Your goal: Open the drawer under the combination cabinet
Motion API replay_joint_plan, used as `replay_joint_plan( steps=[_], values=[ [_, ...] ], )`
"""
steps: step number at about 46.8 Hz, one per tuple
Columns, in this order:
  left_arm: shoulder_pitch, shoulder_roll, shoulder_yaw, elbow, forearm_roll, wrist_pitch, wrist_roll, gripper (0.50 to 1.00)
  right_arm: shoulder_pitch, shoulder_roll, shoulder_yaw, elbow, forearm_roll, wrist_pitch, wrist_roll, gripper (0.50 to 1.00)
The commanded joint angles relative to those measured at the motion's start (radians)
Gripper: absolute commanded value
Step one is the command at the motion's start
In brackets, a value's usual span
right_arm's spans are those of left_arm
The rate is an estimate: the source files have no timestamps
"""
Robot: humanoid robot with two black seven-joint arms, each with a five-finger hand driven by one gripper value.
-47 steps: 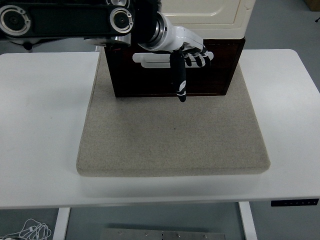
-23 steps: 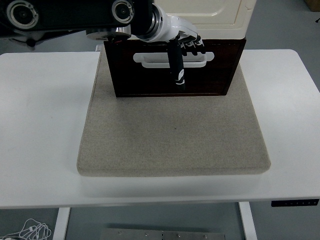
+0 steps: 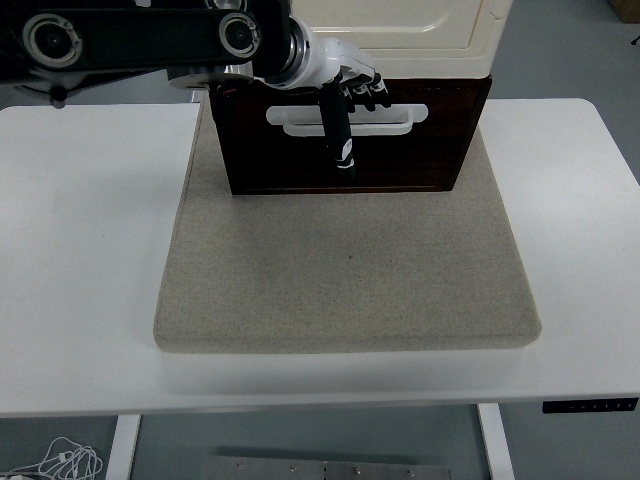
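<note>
The drawer (image 3: 400, 155) is a dark brown front with a white handle (image 3: 395, 118), under the cream cabinet (image 3: 400, 25). My left hand (image 3: 350, 95) reaches in from the upper left, white with black fingers. Its fingers (image 3: 370, 95) are curled over the handle's top bar just right of centre. The thumb (image 3: 340, 140) points straight down across the front of the handle. The drawer front stands flush under the cabinet. The right arm is out of view.
Cabinet and drawer stand at the back of a grey felt mat (image 3: 345, 270) on the white table (image 3: 80, 250). My left forearm (image 3: 130, 38) spans the top left of the picture.
My left hand has moved a little to the left along the handle. The fingers stayed curled. The drawer has not moved.
</note>
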Motion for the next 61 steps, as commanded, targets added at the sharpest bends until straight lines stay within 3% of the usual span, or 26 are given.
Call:
replay_joint_plan(
  steps=[1,26,61],
  values=[
    [0.007,-0.001,0.0,0.001,0.0,0.0,0.0,1.0,0.0,0.0,0.0,0.0,0.0,0.0,0.0,0.926],
    [0.064,-0.01,-0.005,0.059,0.012,0.004,0.0,1.0,0.0,0.0,0.0,0.0,0.0,0.0,0.0,0.926],
    [0.084,-0.016,-0.006,0.059,0.014,-0.017,0.0,1.0,0.0,0.0,0.0,0.0,0.0,0.0,0.0,0.926]
  ],
)
